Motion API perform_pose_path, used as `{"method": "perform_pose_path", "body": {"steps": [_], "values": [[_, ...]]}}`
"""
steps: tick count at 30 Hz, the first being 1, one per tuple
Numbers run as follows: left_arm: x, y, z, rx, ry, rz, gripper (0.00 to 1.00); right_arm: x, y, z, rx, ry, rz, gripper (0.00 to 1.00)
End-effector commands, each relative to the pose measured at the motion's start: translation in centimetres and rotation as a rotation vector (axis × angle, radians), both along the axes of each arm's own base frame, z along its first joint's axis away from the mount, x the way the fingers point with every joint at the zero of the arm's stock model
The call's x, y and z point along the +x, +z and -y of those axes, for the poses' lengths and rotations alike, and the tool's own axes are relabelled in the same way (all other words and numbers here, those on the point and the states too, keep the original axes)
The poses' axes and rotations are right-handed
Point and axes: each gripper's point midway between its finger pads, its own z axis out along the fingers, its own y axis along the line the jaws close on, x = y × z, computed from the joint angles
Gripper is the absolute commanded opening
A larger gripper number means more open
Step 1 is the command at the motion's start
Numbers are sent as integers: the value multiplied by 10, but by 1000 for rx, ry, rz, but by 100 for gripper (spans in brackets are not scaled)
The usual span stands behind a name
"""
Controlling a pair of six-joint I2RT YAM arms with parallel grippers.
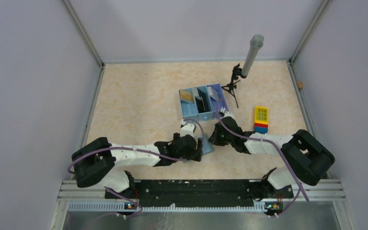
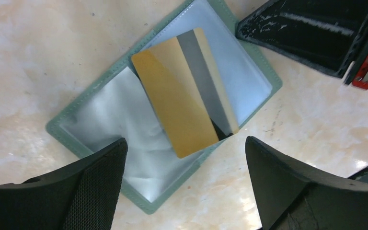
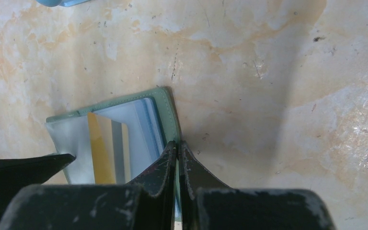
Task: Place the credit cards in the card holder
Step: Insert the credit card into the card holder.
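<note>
While both arms reach toward the middle of the table (image 1: 134, 105), the card holder (image 2: 105, 120) lies spread open and flat just on the near side of the blue tray (image 1: 191, 114). Its light inner panels face up and its grey-green border shows all round. A gold credit card (image 2: 182, 100) with a grey stripe along its length lies on the open holder, tilted across the centre fold. The left gripper (image 2: 184, 143) hovers above the holder with its fingers spread wide apart, holding nothing. The right gripper (image 3: 177, 146), also on the near side of the tray, has its fingers pressed together right at the holder's edge. Whether that edge is pinched between them cannot be told. In the tray's left compartment sits what looks like another gold card (image 1: 188, 96).
</note>
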Motion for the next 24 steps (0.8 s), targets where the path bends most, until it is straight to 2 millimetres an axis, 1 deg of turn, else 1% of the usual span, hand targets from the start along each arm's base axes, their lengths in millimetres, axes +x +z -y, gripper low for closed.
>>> {"method": "perform_pose_path", "body": {"steps": [1,5,8,11,15,20,24], "values": [[8,8,-11,149,-156,144,92,-21,-19,13,-62,17,-60,0],[9,4,-9,173,-212,172,93,-21,-20,13,-62,16,-63,0],[12,5,-4,159,-214,193,93,-21,-20,13,-67,14,-64,0],[9,4,2,144,-243,198,98,-21,-21,13,-69,17,-66,0],[8,-1,5,168,-259,198,98,-20,-21,12,-67,18,-65,0],[5,-6,5,205,-278,211,99,-21,-22,12,-69,17,-67,0],[9,-8,3,234,-256,224,99,-21,-22,12,-65,17,-67,0]]}}
